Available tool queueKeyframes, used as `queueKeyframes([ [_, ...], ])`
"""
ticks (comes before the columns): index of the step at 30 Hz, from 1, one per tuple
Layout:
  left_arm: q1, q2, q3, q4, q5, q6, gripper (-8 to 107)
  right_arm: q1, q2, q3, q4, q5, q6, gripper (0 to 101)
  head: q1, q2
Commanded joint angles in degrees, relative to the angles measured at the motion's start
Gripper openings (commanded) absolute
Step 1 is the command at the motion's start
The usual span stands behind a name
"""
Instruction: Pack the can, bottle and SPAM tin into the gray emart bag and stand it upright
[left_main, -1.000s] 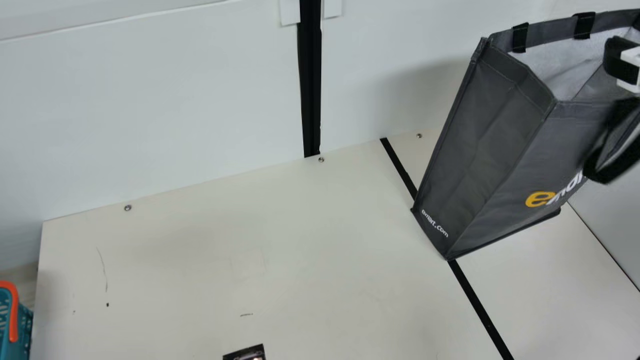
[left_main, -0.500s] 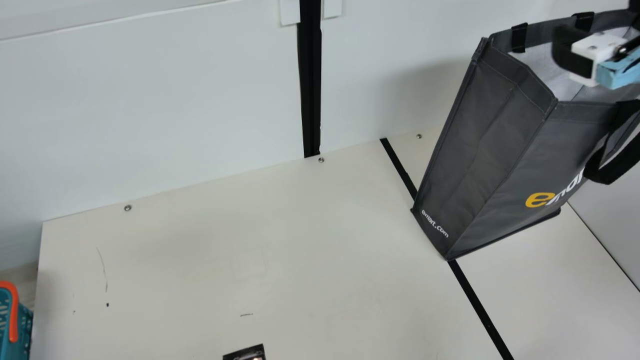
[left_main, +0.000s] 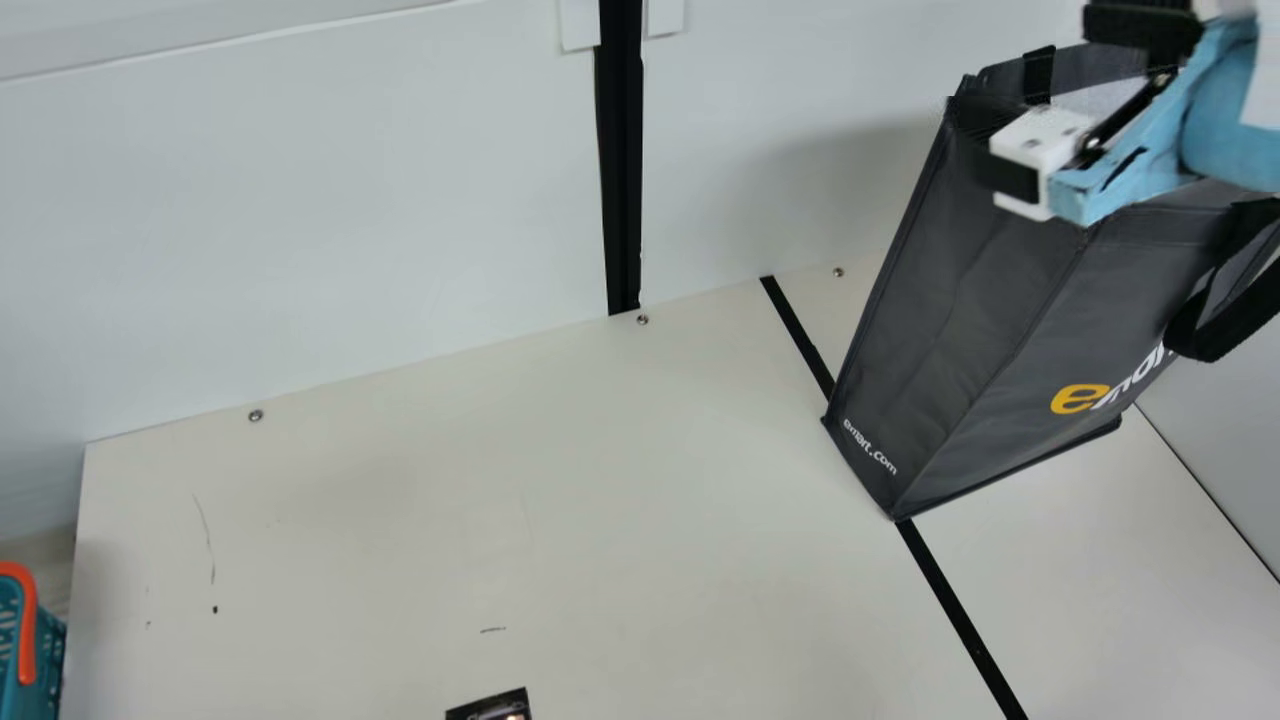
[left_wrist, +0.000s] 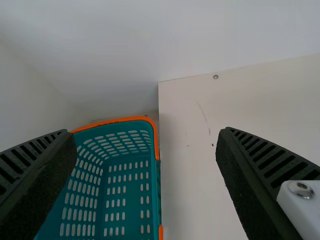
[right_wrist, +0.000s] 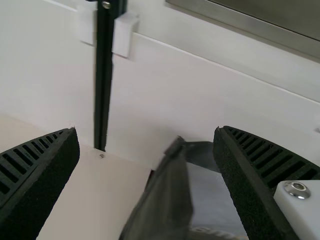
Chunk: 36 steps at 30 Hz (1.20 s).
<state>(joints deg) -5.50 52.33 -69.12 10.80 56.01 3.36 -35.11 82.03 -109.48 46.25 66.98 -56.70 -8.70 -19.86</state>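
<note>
One gray bag (left_main: 980, 340), one teal basket (left_wrist: 115, 120), one dark item (left_main: 493, 706).

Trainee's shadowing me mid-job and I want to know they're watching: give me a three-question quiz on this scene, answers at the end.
1. Multiple choice: the emart bag is (a) lying on its side, (b) upright, (c) folded flat.
2. True or false: the left gripper is open.
3. Fill in: the gripper by the bag's top belongs to the ____ arm.

Key: 1. b; 2. true; 3. right.

Bag (left_main: 975, 330) part. hidden behind R gripper (left_main: 1025, 70), main vw.
</note>
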Motion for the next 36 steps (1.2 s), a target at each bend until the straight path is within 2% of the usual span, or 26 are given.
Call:
queueKeyframes([
  [1, 0.0, 0.0, 0.0, 0.0, 0.0, 0.0, 90, 3.44, -0.91, 1.26, -0.91, -0.54, 0.41, 95, -1.3, -0.14],
  [9, 0.0, 0.0, 0.0, 0.0, 0.0, 0.0, 90, 13.91, -5.05, 8.28, -5.31, -2.91, 2.85, 95, -1.3, -0.14],
  [20, 0.0, 0.0, 0.0, 0.0, 0.0, 0.0, 90, 27.14, -10.0, 21.04, -12.17, -7.85, 9.97, 95, -1.3, -0.14],
  [29, 0.0, 0.0, 0.0, 0.0, 0.0, 0.0, 90, 34.27, -13.25, 29.98, -19.02, -12.43, 17.54, 95, -1.3, -0.14],
  [36, 0.0, 0.0, 0.0, 0.0, 0.0, 0.0, 90, 38.03, -15.77, 35.85, -23.22, -14.44, 22.63, 95, -1.3, -0.14],
])
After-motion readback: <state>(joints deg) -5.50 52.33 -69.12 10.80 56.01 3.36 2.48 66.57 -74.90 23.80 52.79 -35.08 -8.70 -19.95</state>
